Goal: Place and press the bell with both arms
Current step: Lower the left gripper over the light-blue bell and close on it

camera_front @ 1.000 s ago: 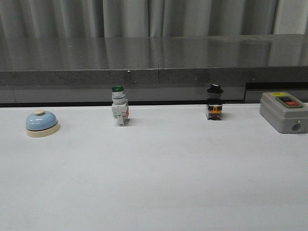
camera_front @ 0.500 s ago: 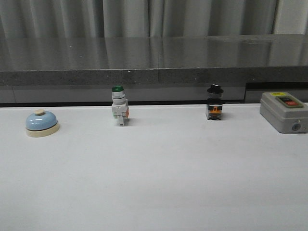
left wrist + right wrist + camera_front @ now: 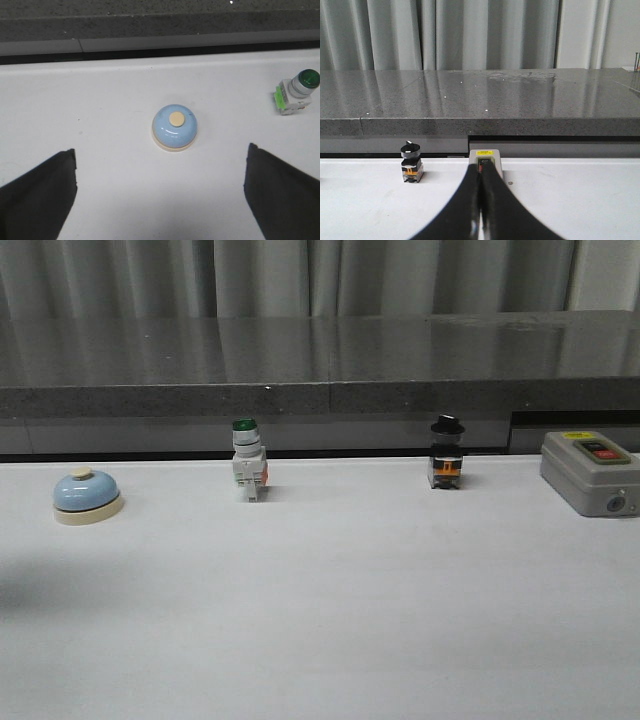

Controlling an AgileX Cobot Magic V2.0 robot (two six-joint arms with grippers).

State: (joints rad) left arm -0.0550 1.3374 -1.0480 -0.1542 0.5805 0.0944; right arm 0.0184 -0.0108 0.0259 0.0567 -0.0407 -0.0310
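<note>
While the bell point(image 3: 88, 496) sits at the far left of the white desk point(image 3: 330, 610) in the front view, neither arm shows in that picture. Seen from the left wrist, the left gripper point(image 3: 162, 192) hangs above the desk with its two dark fingers point(image 3: 37, 192) spread wide apart, and the bell point(image 3: 174, 127) stands on the desk ahead of the gap between them, touching neither. Its light-blue dome is upright, the cream knob on top and the cream base flat on the desk. The green-capped switch point(image 3: 297, 91) stands well off to one side of the bell in that view; in the front view it point(image 3: 248, 462) is near the middle of the desk's back edge.

From the right wrist, the right gripper point(image 3: 480, 210) has its fingers point(image 3: 465, 207) pressed together with nothing between them, pointing roughly level toward the back of the desk. Just past their tips is the grey box point(image 3: 486, 161) with its yellow label, and the black-knobbed switch point(image 3: 411, 162) stands apart from it. In the front view, the grey box point(image 3: 590, 473) is at the far right, well apart from the bell.
</note>
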